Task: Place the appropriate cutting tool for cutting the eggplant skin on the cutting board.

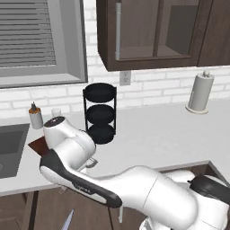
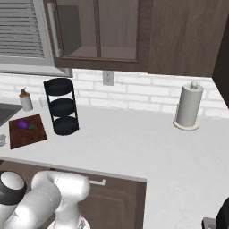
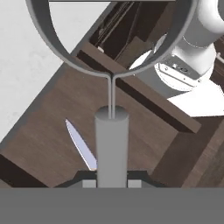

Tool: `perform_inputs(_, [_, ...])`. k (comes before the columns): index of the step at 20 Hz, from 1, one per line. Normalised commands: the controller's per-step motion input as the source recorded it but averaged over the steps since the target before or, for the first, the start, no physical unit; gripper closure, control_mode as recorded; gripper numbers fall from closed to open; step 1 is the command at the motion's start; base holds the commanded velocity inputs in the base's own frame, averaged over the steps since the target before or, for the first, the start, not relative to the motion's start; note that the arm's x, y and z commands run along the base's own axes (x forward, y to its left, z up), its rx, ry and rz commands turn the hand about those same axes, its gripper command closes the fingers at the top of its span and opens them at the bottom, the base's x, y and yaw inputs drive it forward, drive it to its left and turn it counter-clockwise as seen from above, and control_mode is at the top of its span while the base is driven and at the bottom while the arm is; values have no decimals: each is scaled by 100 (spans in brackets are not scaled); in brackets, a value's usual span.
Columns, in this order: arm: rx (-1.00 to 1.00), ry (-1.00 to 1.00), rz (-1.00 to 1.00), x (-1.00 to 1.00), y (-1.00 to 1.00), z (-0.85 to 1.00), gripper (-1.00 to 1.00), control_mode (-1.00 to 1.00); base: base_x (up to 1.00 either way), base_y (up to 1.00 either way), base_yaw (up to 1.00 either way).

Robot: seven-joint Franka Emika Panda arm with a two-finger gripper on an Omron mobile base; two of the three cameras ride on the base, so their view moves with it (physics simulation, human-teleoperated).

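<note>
- The tabletop (image 2: 134,143) is a pale L-shaped surface lying above and beyond the tool, with a sink (image 1: 9,143) at its far left.
- The arm (image 1: 90,179) rises from the base, bends at a dark-banded elbow and reaches down and left, below the tabletop's front edge, in front of the brown cabinets.
- The cutting board (image 2: 27,130) lies flat on the tabletop beside the sink, up and away from the tool; the arm's upper joint hides most of it in the left base view.
- A black three-tier rack (image 2: 62,107) stands just right of the board, and a paper towel roll (image 2: 188,109) stands well apart, far right.
- The tool (image 3: 111,186) points down into an open wooden drawer (image 3: 52,144); it grips a grey cylindrical handle (image 3: 112,144) whose wire loop (image 3: 109,39) extends away from it.
- A knife (image 3: 81,146) lies on the drawer floor just left of the handle.
- The eggplant (image 2: 23,125) rests on the board's far part.
</note>
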Motion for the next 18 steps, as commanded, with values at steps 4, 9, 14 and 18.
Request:
perform_inputs(4, [0,3,-2,100,14,0,100,-100,0,0,0])
perform_inputs(9, [0,5,0,100,3,-16,100,-100,0,0,0])
perform_inputs(14, [0,0,0,83,22,-34,100,-100,0,0,0])
perform_inputs(18, [0,4,0,81,31,-35,100,-100,0,0,0])
